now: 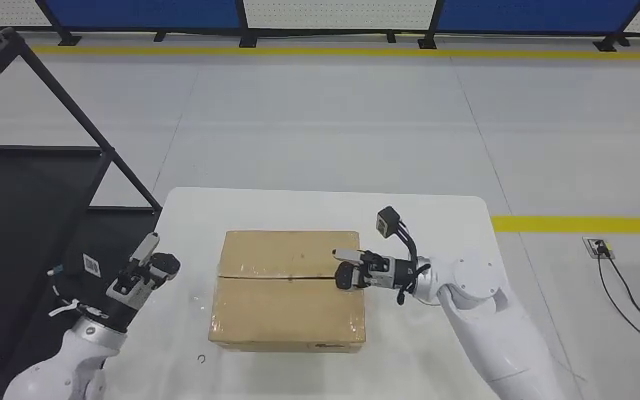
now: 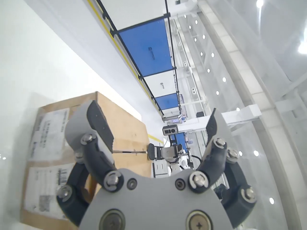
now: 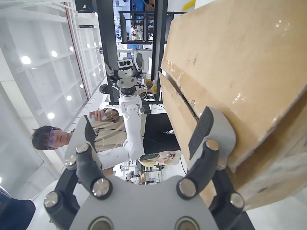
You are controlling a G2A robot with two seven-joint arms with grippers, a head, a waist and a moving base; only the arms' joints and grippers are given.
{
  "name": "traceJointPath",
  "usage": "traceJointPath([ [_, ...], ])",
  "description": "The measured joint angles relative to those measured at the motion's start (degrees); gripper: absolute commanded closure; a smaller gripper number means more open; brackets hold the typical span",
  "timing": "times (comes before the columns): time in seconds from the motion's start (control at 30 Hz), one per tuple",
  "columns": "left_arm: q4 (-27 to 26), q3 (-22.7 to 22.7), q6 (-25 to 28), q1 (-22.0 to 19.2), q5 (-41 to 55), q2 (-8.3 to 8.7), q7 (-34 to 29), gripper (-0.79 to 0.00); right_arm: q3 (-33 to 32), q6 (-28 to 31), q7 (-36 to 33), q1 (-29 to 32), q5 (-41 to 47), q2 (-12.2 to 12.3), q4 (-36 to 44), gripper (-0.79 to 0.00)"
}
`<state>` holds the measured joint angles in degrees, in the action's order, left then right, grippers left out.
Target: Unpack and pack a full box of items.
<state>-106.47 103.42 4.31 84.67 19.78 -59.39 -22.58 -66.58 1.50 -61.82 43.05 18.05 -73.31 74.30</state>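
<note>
Cardboard box (image 1: 290, 290), flaps shut: likely stiff, heavy if full, its tape slick. The seam (image 1: 275, 277) starts just ahead of the right gripper (image 1: 344, 266), which is spread open with one finger against the top; I'd pry there. The left gripper (image 1: 148, 262), released and empty, sits well apart. White table (image 1: 430, 220), open floor beyond.

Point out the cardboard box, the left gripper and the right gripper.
cardboard box (image 1: 285, 303), top view, on its top flap
left gripper (image 2: 154, 111), left wrist view, midway between its fingertips
right gripper (image 3: 146, 118), right wrist view, midway between its fingertips
</note>
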Motion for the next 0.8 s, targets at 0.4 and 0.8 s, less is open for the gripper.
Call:
traceJointPath([
  [0.4,-0.8,3.2,-3.3,6.2,5.8,-0.23,-2.8,-0.785,1.6,1.1,0.3,-2.2,0.4,-0.3,-2.4,-0.785],
  [0.8,-0.1,-1.6,-4.0,9.6,-22.0,0.19,3.8,-0.785,1.4,1.8,0.9,-0.7,0.0,0.0,-0.1,-0.785],
])
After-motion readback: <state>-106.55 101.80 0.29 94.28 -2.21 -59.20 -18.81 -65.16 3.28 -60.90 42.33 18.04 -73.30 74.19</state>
